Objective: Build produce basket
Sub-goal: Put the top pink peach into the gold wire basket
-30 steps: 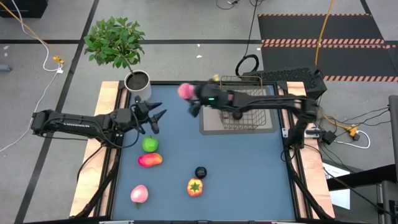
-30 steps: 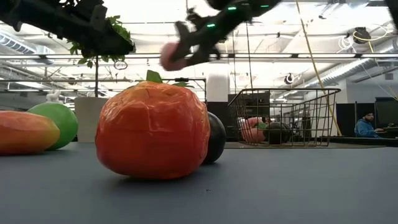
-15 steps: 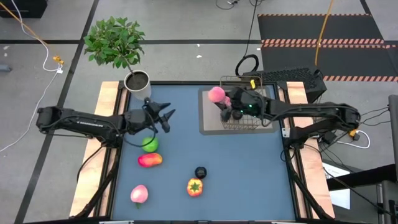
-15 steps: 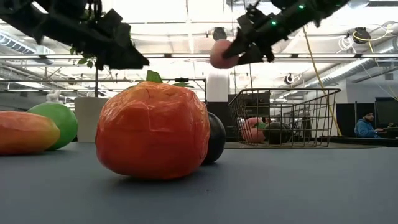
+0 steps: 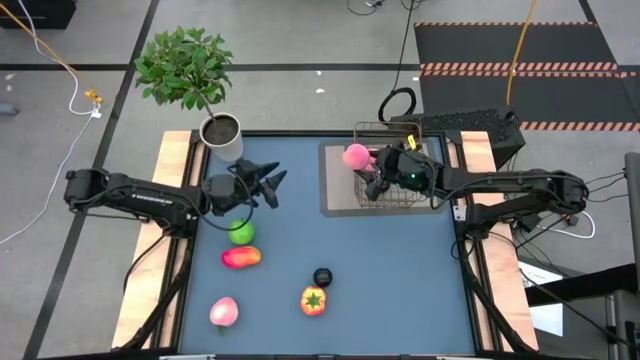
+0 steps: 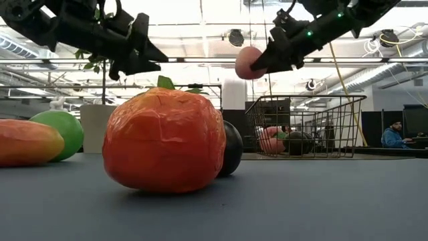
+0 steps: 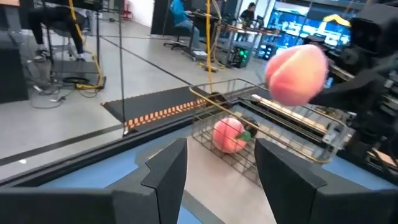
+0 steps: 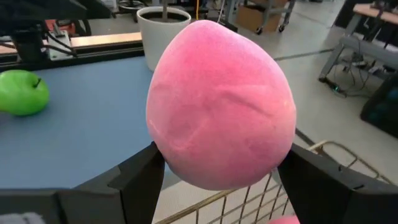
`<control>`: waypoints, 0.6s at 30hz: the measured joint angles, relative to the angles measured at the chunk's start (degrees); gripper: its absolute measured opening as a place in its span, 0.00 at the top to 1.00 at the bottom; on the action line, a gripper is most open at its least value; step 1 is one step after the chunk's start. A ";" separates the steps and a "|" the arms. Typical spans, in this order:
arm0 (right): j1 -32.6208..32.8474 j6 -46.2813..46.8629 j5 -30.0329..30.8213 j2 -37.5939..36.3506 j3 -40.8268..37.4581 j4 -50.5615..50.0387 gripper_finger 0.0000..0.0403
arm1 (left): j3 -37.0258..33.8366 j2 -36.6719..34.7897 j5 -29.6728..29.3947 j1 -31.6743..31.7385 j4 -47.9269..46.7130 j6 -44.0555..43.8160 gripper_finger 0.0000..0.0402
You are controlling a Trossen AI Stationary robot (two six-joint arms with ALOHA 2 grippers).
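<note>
My right gripper (image 5: 364,166) is shut on a pink peach (image 5: 355,156), high over the left side of the wire basket (image 5: 398,172) at the table's far right. The basket holds another peach (image 7: 229,135) and some dark and green pieces. My left gripper (image 5: 270,185) hangs open over the table's far left, pointing level at the basket, with nothing between its fingers. Lying on the blue table are a green apple (image 5: 241,232), a red-orange piece (image 5: 241,257), a pink peach (image 5: 224,312), an orange pepper (image 5: 313,300) and a dark ball (image 5: 322,277). My right gripper pinches the peach between its two fingers, one on each opposite side (image 8: 166,155). The fingers (image 8: 134,180) come from the table's right, slanting slightly down. The peach is lifted clear, well above the basket's rim (image 6: 304,98).
A white pot (image 5: 221,133) with a leafy plant stands at the table's far left corner, just behind my left arm. The basket sits on a grey mat (image 5: 335,185). Bare blue table lies between the basket and the loose produce.
My right gripper has drawn back toward the table's right edge with the peach, from over the table's far middle to over the basket's left side, sinking a little. My left gripper has gone a short way toward the right, rolling as it went.
</note>
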 joint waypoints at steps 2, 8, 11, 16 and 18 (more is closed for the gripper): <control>-0.40 -1.52 0.02 -0.01 0.00 1.18 0.31 | 0.00 -0.02 0.00 0.76 0.05 -0.52 0.52; -2.52 -4.03 0.07 -0.01 0.00 1.69 0.31 | 0.00 -0.02 0.00 1.38 -0.38 -3.33 0.52; -3.54 -3.58 0.07 0.01 0.00 0.31 0.31 | 0.00 -0.02 0.05 0.60 -0.93 -3.41 0.52; -5.21 -4.07 0.07 0.01 0.00 0.49 0.31 | 0.00 -0.02 0.20 -0.33 -4.69 -2.90 0.52; -6.17 -4.12 0.07 0.01 0.02 0.25 0.31 | 0.00 -0.02 0.20 -0.31 -6.45 -2.30 0.52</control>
